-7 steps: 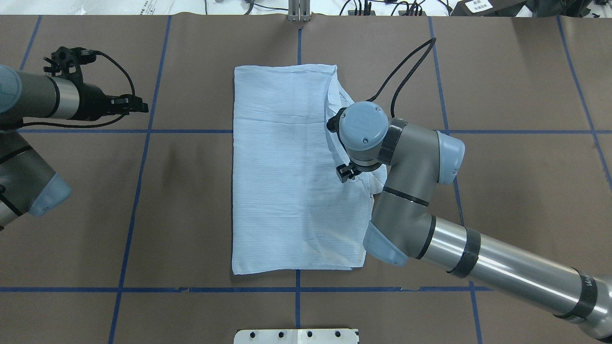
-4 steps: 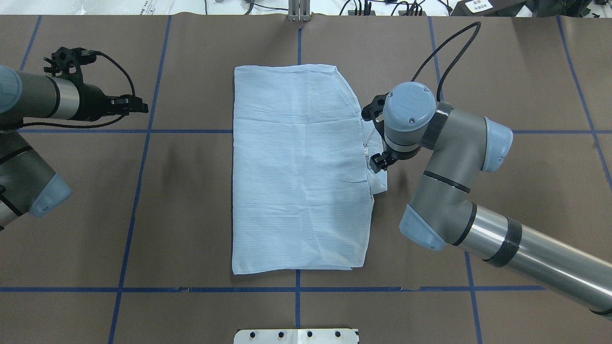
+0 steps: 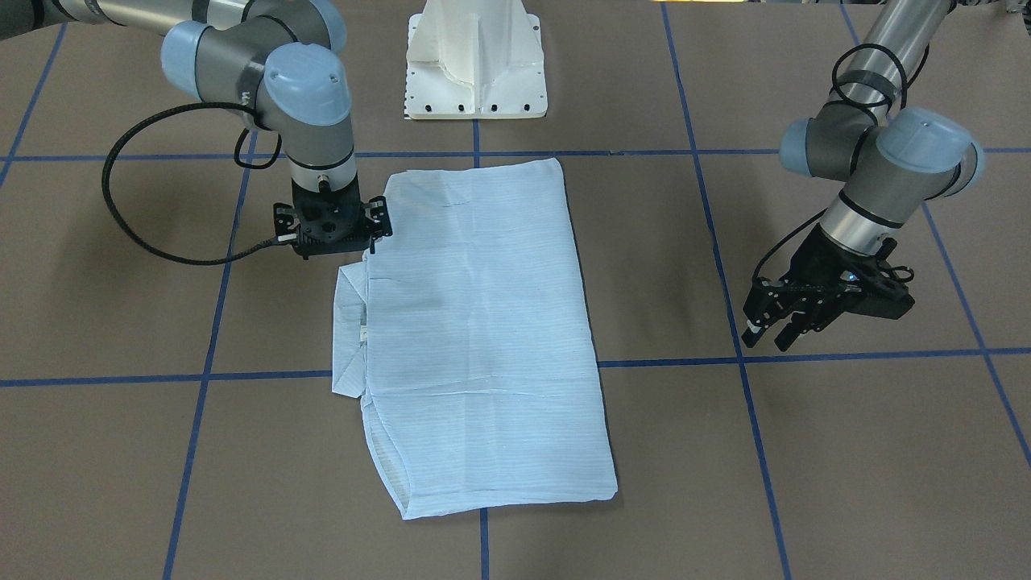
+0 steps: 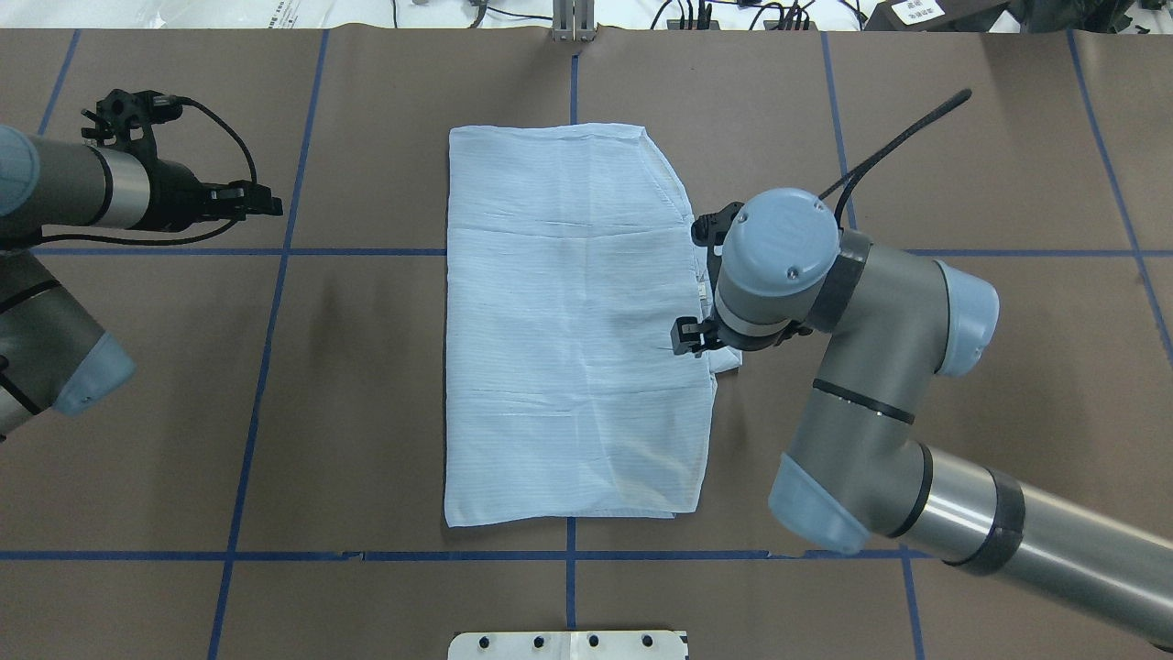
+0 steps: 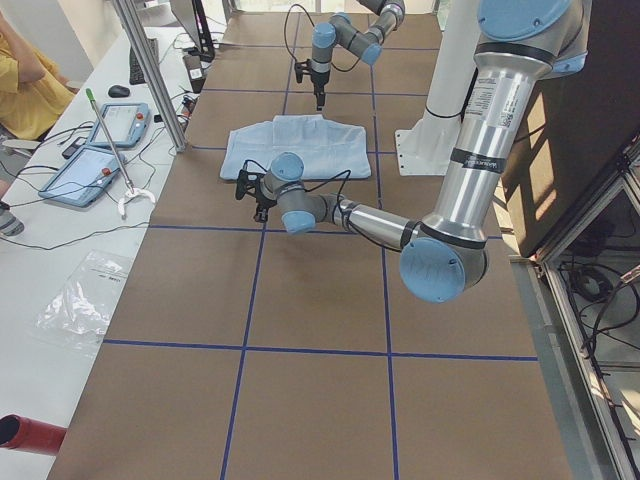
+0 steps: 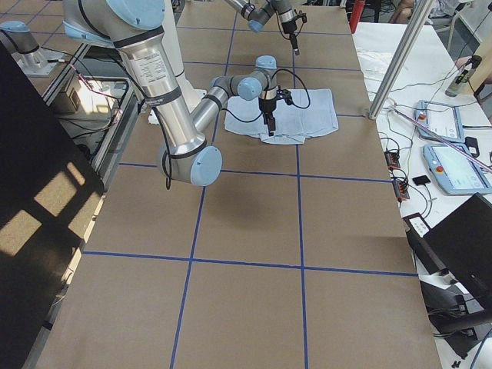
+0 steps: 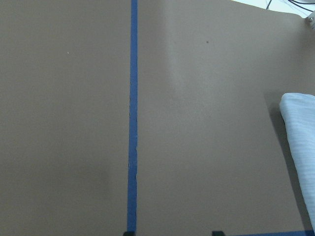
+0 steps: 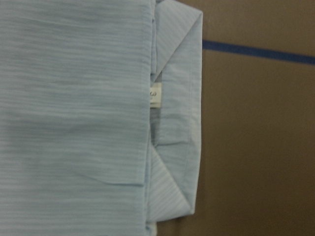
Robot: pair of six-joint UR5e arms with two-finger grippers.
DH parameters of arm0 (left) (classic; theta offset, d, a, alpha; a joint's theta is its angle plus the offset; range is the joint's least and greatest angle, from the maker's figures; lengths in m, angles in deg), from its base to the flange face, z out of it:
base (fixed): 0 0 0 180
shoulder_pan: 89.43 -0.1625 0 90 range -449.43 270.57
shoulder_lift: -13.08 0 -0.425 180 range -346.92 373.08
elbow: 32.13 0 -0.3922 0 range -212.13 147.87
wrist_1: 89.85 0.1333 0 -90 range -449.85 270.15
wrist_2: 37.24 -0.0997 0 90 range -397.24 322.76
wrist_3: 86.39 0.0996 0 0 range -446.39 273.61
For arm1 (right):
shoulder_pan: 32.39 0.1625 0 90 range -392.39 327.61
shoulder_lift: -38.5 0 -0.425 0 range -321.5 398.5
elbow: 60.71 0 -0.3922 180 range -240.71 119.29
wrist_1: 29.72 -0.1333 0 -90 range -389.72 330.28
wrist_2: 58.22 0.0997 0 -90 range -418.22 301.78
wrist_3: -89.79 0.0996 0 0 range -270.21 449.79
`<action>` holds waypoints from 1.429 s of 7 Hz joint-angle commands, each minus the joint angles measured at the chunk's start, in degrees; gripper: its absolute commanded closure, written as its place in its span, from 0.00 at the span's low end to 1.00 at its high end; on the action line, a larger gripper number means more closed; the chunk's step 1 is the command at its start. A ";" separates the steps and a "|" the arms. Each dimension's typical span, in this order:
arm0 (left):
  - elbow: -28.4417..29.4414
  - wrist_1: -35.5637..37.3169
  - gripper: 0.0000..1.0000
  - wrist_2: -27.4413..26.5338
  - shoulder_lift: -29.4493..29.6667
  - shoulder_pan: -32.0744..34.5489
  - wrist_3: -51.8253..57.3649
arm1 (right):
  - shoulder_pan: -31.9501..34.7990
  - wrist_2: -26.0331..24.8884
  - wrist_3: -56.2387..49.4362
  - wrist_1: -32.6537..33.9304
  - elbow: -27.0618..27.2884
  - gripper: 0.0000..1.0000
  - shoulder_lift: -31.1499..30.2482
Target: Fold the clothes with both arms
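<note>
Currently the light blue, finely striped button-up shirt (image 4: 568,348) lies folded flat mid-worktop (image 4: 367,412), its collar (image 8: 177,123) protruding at the right edge. My right gripper (image 3: 330,242) hangs just over that edge; I cannot tell its opening. My left gripper (image 3: 769,334) is parted, empty, well apart. Risk: pinching one layer only would drag the stack and undo the fold.

The shirt (image 4: 568,348) is thin matt cloth, finely striped and lightly creased. The bench (image 4: 367,412) has a dull brown paper-like cover with smooth blue tape (image 4: 367,251). The right arm (image 4: 1081,555) is satin metal with smooth plastic caps (image 4: 777,240). The left tool (image 3: 767,333) looks matt black.
</note>
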 commanded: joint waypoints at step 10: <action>-2.66 -0.10 0.39 -0.61 -2.06 0.06 -0.09 | -19.00 -15.65 74.70 -19.16 2.32 0.11 -7.44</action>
